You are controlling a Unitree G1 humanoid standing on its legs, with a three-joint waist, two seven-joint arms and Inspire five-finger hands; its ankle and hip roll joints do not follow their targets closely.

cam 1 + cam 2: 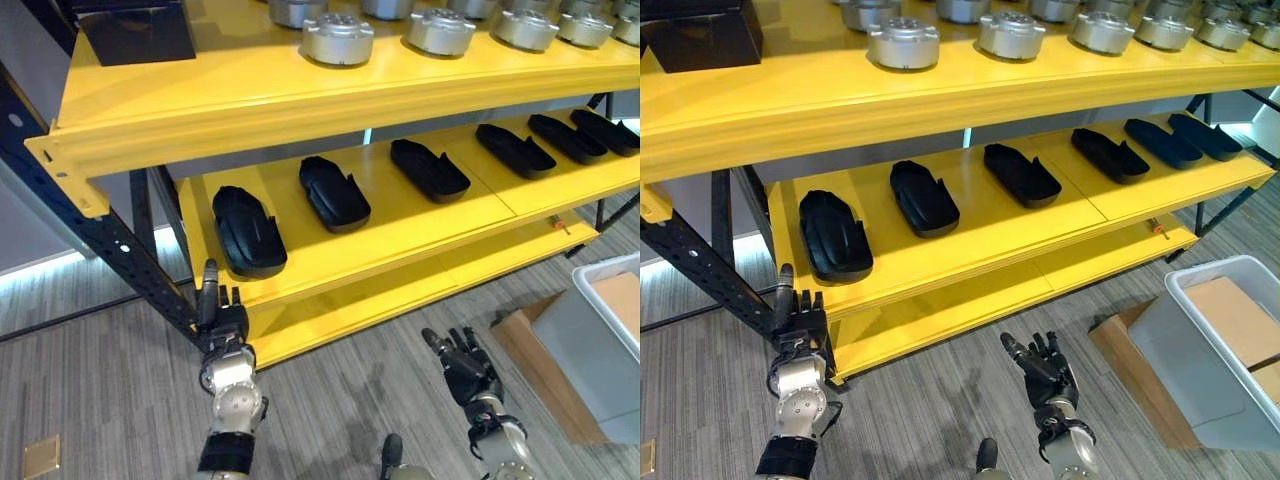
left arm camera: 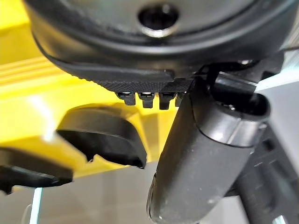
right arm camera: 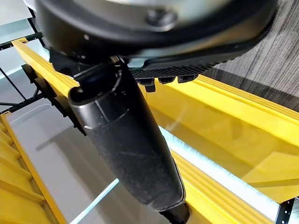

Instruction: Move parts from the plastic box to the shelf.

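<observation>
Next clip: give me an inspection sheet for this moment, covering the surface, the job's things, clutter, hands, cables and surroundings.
Surface: yellow shelf, with an upper, a middle and a bottom level.
Job's things: six black parts lie in a row on the middle level; silver round parts stand on the upper level. The plastic box stands on the floor at the robot's right; no parts seen in it.
Clutter: dark box on the upper level at the left; flat cardboard under the plastic box.
Hands: left hand open and empty, beside the shelf's front edge; right hand open and empty over the floor.
Cables: nothing seen.
Surroundings: grey carpet floor.
</observation>
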